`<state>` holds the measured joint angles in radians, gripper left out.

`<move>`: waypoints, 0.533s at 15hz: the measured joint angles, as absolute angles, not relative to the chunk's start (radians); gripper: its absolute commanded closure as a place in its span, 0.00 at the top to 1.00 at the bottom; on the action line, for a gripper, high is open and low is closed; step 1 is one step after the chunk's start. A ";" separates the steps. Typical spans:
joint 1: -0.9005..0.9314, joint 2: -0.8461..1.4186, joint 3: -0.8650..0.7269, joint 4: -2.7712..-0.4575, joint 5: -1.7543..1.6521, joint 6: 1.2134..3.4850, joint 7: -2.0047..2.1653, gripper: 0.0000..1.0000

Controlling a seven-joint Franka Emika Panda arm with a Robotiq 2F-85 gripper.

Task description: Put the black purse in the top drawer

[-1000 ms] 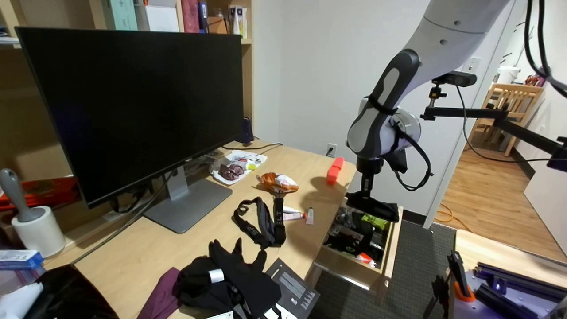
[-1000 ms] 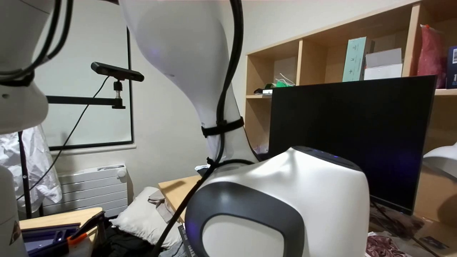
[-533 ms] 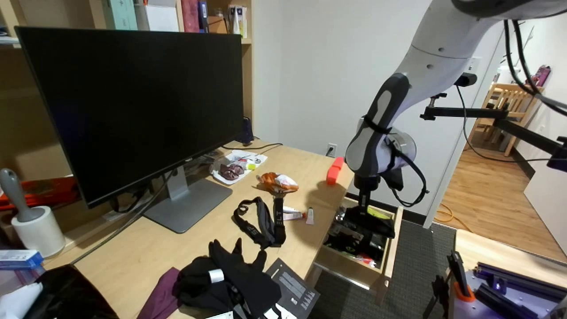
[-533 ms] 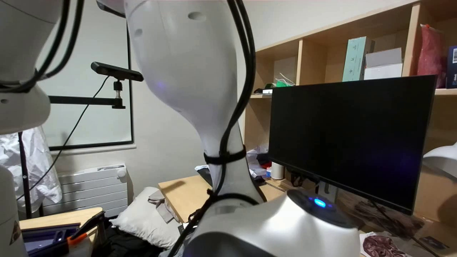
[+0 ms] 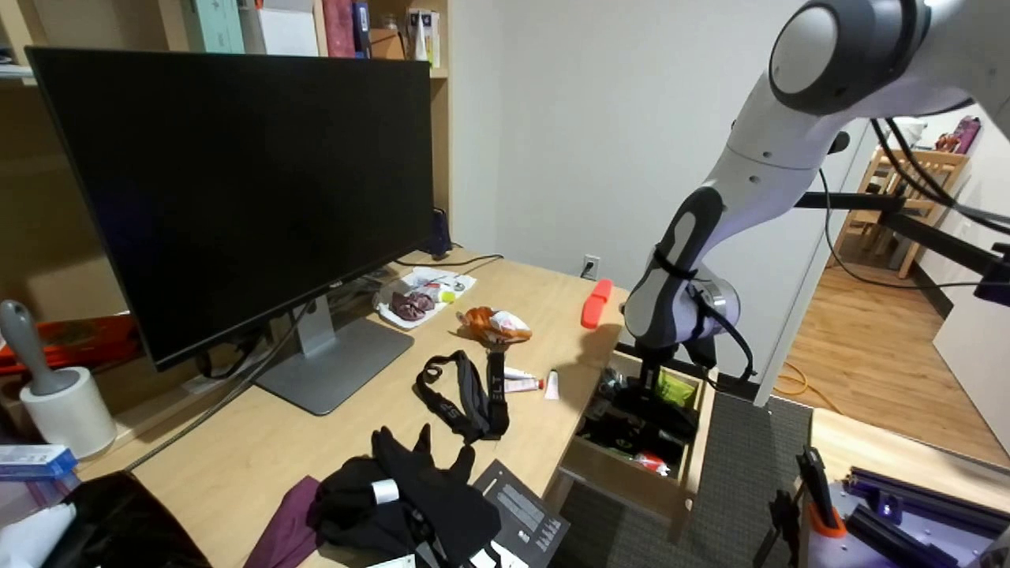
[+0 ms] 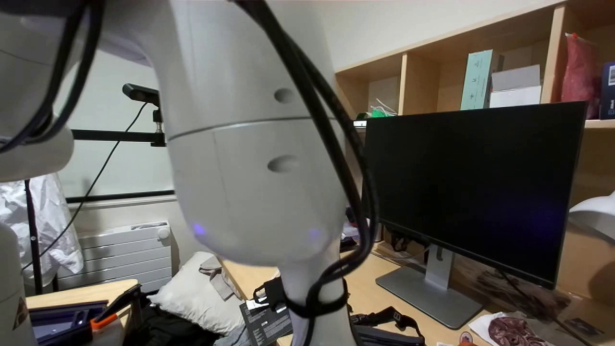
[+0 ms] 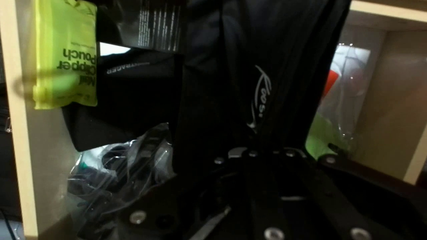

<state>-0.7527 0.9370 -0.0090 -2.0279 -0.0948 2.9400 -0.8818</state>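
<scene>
The black purse (image 7: 213,83), soft and dark with white lettering, hangs from my gripper (image 7: 272,151) in the wrist view. My gripper is shut on the purse; its fingertips are lost in the dark cloth. In an exterior view the purse (image 5: 655,412) is down inside the open top drawer (image 5: 697,457), below the gripper (image 5: 649,380). I cannot tell whether it rests on the contents. The pale-wood drawer wall also shows in the wrist view (image 7: 380,113). An exterior view has the gripper, purse and drawer hidden behind the arm.
The drawer holds a yellow-green pouch (image 7: 66,60), plastic-wrapped items (image 7: 133,166) and a red-white item (image 5: 652,462). The desk (image 5: 544,450) edge stands beside it, with a red case (image 5: 596,303), a black strap (image 5: 473,398) and a black fabric heap (image 5: 410,497). A monitor (image 5: 252,189) stands behind.
My arm has come down. The purse has moved from above the drawer's rim to inside the drawer, still held. The desk items have not moved.
</scene>
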 measured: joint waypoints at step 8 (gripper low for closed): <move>-0.809 1.072 -0.001 -1.887 -0.176 2.940 -0.892 0.36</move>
<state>-0.8088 1.0721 -0.0008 -1.8874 -0.1760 2.9400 -0.8925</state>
